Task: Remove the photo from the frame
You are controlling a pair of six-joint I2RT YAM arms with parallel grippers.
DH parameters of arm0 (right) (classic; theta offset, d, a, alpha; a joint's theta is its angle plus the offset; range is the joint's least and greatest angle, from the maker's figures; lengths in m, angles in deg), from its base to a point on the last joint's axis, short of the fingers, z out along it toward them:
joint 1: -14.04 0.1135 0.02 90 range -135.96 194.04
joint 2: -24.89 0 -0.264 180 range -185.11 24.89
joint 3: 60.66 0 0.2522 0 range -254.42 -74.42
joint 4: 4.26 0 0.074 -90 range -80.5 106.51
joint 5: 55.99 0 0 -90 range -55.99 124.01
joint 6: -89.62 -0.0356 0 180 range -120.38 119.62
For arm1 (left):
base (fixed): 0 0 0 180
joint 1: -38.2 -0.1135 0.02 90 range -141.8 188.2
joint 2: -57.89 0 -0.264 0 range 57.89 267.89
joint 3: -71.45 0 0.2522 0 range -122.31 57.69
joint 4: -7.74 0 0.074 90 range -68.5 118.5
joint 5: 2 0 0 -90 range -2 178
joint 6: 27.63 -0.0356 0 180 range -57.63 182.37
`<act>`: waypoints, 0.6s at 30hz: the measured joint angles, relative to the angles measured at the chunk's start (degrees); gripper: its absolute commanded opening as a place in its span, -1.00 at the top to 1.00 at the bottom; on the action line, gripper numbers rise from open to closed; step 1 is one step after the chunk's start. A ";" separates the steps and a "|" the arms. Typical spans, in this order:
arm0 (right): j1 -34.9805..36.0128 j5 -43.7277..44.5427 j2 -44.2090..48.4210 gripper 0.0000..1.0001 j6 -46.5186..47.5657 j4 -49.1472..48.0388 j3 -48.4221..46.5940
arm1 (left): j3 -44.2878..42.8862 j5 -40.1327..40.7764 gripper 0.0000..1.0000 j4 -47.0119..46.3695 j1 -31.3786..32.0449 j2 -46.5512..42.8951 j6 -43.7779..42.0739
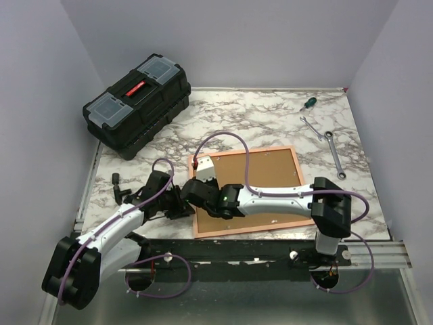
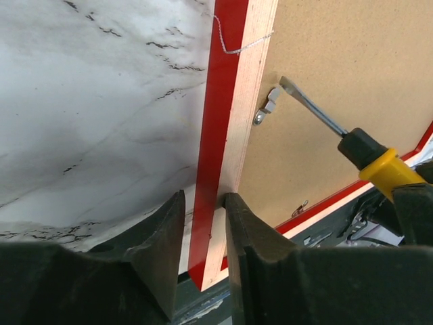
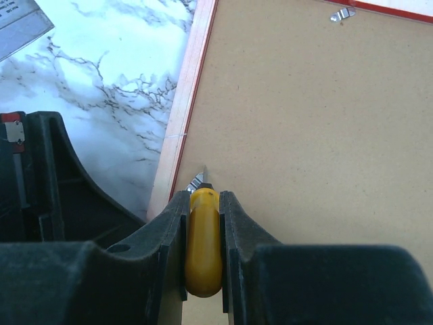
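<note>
The red frame [image 1: 298, 169] lies face down near the table's front edge, its brown backing board [image 1: 267, 172] up. The photo is hidden under that board. My left gripper [image 2: 203, 203] straddles the frame's left rail [image 2: 218, 101] near the front corner, jaws opening around it, one finger outside on the red side and the other on the board's side. My right gripper [image 3: 203, 200] is shut on a yellow-handled screwdriver [image 3: 203, 250]. The screwdriver's flat tip [image 2: 291, 87] rests at a small metal clip [image 2: 270, 101] on the board [image 3: 304, 135] beside the left rail [image 3: 189, 95].
A black toolbox [image 1: 139, 101] stands at the back left. A green-handled screwdriver [image 1: 308, 103] and two wrenches [image 1: 311, 126] [image 1: 335, 154] lie at the back right. A small black part [image 1: 116, 179] lies left of my left arm. Another clip [image 3: 344, 13] sits on the board's far side.
</note>
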 measured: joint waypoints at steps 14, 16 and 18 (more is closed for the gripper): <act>-10.08 1.16 29.51 0.99 1.53 0.13 14.73 | -2.78 0.22 -0.36 1.77 0.37 -7.63 -3.96; -16.92 1.07 35.50 0.99 1.20 0.85 20.24 | -3.52 -0.96 -0.39 0.44 0.37 -7.74 -4.66; -23.87 0.72 42.12 0.99 1.18 2.47 25.09 | -3.80 -3.06 -0.40 -1.44 0.37 -7.74 -5.53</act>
